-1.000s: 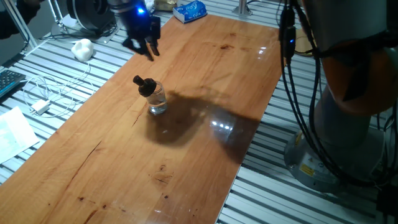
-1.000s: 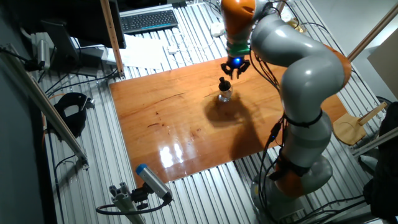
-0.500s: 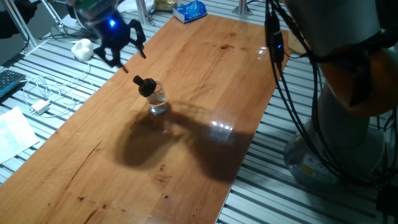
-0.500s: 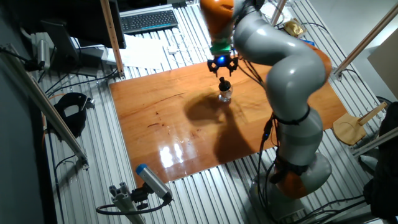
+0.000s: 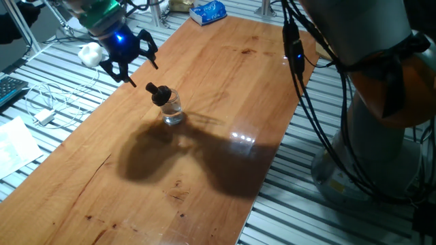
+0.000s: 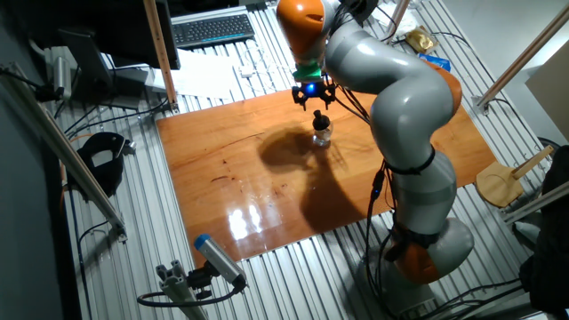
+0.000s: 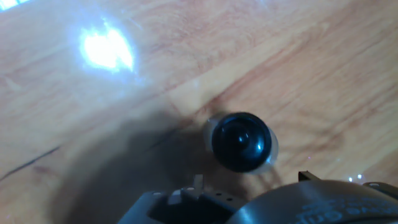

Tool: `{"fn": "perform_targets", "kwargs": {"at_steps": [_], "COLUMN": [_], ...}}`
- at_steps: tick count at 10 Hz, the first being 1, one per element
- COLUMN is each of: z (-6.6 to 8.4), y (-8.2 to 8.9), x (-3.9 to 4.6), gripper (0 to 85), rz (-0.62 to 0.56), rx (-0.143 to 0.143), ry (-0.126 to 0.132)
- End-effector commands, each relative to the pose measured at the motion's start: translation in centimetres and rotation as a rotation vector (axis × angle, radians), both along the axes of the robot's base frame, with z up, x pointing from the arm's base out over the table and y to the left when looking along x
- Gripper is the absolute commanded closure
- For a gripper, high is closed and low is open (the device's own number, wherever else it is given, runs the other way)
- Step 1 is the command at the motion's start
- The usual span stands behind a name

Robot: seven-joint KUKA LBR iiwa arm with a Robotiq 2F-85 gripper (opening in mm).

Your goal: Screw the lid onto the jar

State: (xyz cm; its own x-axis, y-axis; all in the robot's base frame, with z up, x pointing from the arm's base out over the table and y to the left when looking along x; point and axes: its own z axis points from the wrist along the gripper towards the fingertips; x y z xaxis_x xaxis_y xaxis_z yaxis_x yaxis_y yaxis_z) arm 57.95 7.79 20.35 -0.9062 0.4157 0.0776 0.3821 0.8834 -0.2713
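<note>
Wooden counter (image 5: 225, 88); the lid (image 5: 159, 92) sits tilted on the jar (image 5: 172, 110), unthreaded; the hand (image 5: 128, 60) hovers beside it, spread and empty.

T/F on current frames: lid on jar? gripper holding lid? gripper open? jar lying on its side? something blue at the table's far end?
1. The lid sits on the jar. True, though tilted.
2. The gripper holds the lid. False: it hangs clear of it, up and to the side.
3. The gripper is open. True: fingers spread, nothing between them.
4. The jar lies on its side. False: it stands upright on the table.
5. A blue packet lies at the table's far end. True.
</note>
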Motion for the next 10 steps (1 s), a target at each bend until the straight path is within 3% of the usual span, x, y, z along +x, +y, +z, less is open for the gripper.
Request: {"fn": "perform_targets", "kwargs": {"at_steps": [1, 5, 8, 9, 10], "z": [-0.6, -2.3, -3.1, -3.7, -3.9], "y": [-0.1, -1.4, -1.5, -1.7, -1.8], "x": [0.37, 0.89, 1.26, 1.51, 1.57], "gripper": [17.0, 17.0, 17.0, 34.0, 34.0], "rz": [0.012, 0.013, 0.023, 0.023, 0.026], "rx": [-0.011, 0.007, -0.018, -0.015, -0.017], "ry": [-0.004, -0.015, -0.024, -0.032, -0.036]}}
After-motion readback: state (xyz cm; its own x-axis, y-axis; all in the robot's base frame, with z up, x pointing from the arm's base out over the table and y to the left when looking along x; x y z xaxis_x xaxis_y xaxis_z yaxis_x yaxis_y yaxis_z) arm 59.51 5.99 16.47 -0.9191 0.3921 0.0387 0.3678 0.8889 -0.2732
